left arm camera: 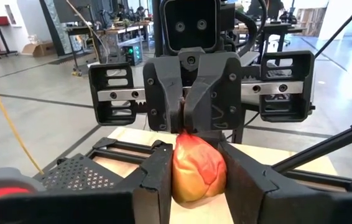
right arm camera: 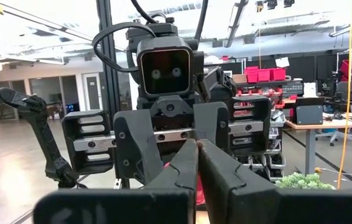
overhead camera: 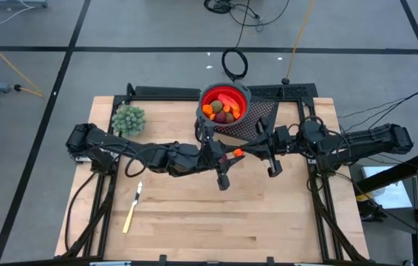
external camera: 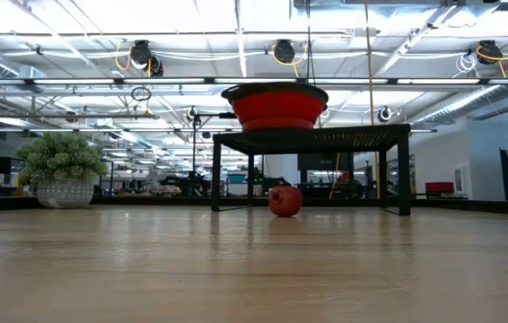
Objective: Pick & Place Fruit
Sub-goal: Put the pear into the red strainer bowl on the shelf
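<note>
Fruit [left arm camera: 199, 171], a red-yellow piece, sits clamped between our left gripper's [left arm camera: 196, 180] fingers above the table's [overhead camera: 194, 214] middle, the right gripper [right arm camera: 196, 180] facing it, jaws together. We judge it light, smooth and rounded, so likely slippery; we would grip its broad middle.

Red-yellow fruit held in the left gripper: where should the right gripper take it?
By the free end of the red-yellow fruit that pokes out past the left gripper, whose jaws cover both flanks. Come head-on from where the right gripper faces it, jaws shut; it would probably need to open first.
</note>
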Robot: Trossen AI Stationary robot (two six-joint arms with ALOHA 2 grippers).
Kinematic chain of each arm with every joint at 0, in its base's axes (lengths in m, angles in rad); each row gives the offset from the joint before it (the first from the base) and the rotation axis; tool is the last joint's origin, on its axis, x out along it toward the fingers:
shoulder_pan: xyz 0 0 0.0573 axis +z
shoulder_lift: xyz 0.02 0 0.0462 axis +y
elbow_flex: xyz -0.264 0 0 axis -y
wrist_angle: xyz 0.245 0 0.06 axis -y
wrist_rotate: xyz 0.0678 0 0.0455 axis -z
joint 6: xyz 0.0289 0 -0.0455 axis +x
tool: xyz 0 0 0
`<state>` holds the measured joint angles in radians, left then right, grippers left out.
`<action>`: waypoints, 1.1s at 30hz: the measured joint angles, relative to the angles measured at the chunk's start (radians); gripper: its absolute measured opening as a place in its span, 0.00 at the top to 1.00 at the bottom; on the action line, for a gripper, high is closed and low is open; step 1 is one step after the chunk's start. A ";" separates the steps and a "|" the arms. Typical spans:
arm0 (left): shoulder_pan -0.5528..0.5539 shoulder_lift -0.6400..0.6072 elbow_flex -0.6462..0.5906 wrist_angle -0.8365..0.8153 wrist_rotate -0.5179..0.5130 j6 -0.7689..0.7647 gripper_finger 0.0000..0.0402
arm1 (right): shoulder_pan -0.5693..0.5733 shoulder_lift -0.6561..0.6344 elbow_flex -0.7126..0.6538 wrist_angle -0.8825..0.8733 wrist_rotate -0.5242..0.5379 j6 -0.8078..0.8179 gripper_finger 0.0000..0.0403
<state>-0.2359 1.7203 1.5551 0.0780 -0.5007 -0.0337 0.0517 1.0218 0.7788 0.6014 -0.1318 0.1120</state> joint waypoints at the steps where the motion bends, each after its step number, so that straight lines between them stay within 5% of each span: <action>1: 0.000 0.000 0.000 0.000 0.000 0.005 0.72 | 0.000 0.000 0.000 0.000 0.000 0.000 1.00; 16: 0.001 0.000 0.000 -0.004 -0.093 0.082 0.37 | -0.006 0.000 0.000 -0.002 0.058 -0.032 1.00; 22: -0.001 0.000 0.001 -0.059 -0.115 0.080 0.32 | -0.055 0.000 0.000 -0.002 0.059 -0.025 1.00; 33: 0.013 -0.037 0.001 -0.304 -0.335 0.012 0.30 | -0.163 0.000 0.000 -0.007 0.057 -0.026 1.00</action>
<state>-0.2234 1.6833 1.5558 -0.2264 -0.8356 -0.0219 -0.1111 1.0222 0.7788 0.5941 -0.0750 0.0858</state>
